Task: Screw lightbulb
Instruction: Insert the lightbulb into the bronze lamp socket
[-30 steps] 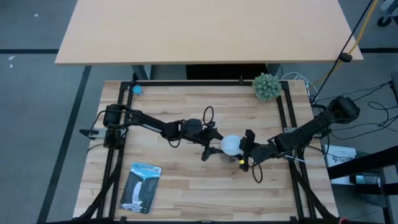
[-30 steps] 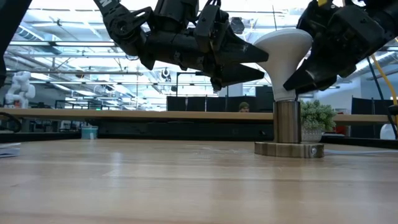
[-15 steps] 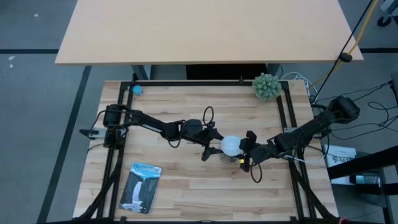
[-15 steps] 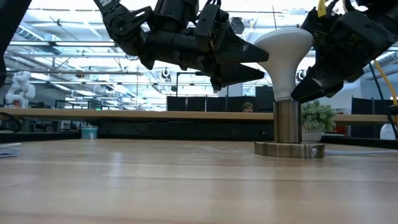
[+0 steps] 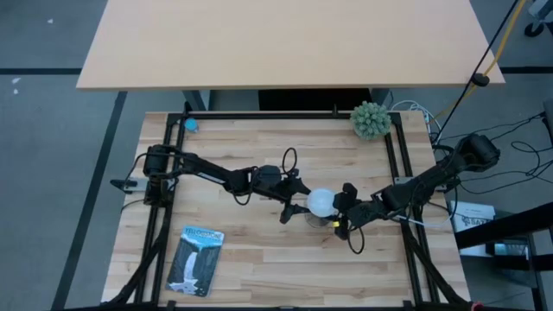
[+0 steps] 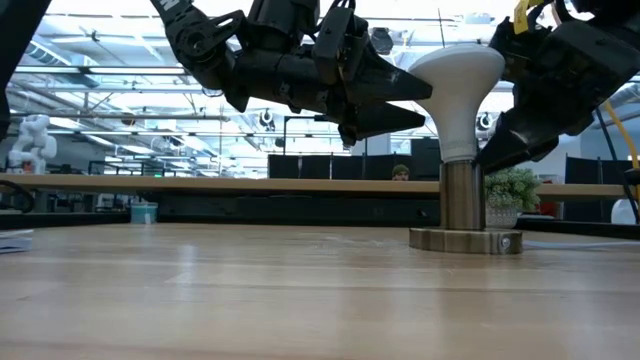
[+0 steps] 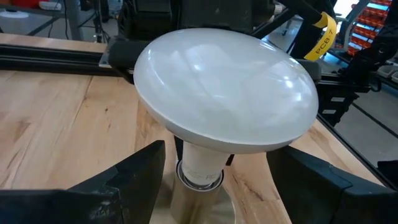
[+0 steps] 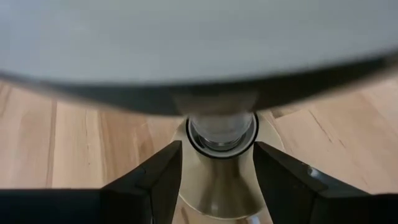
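The white lightbulb (image 5: 321,202) stands with its pale neck (image 6: 458,140) in the metal socket (image 6: 462,196), whose round flat base (image 6: 465,241) lies on the wooden table. My left gripper (image 5: 298,206) is open at the bulb's left side, with a finger on either side of the neck (image 7: 200,167) under the globe (image 7: 224,87); neither finger touches it. My right gripper (image 5: 343,214) is open at the bulb's right side. Its fingers stand on either side of the socket (image 8: 221,134), clear of it, and the globe fills the top of the right wrist view.
A green ball-shaped plant (image 5: 371,119) stands at the table's far right. A printed package (image 5: 194,257) lies near the front left. A small blue thing (image 5: 190,124) sits at the far left corner. Black frame rails run along the table's sides.
My right gripper has drawn back a little from the bulb's neck, toward the table's right edge and slightly down. The bulb has stayed in the socket.
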